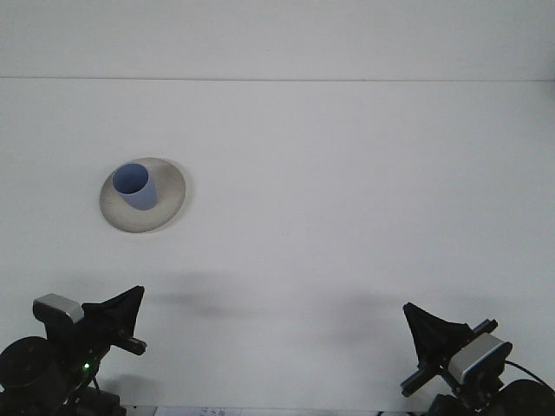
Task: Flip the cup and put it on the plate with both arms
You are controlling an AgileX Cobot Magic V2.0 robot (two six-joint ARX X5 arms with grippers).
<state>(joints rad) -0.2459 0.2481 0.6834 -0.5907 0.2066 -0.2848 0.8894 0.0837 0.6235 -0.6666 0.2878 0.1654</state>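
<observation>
You see the blue cup (135,185) upright on the plate (170,198), no readable writing; left gripper (130,303) and right gripper (418,322) both pressed together.

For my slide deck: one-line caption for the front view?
Blue cup standing mouth-up on the plate, with left gripper and right gripper low at the table's near edge.
</observation>
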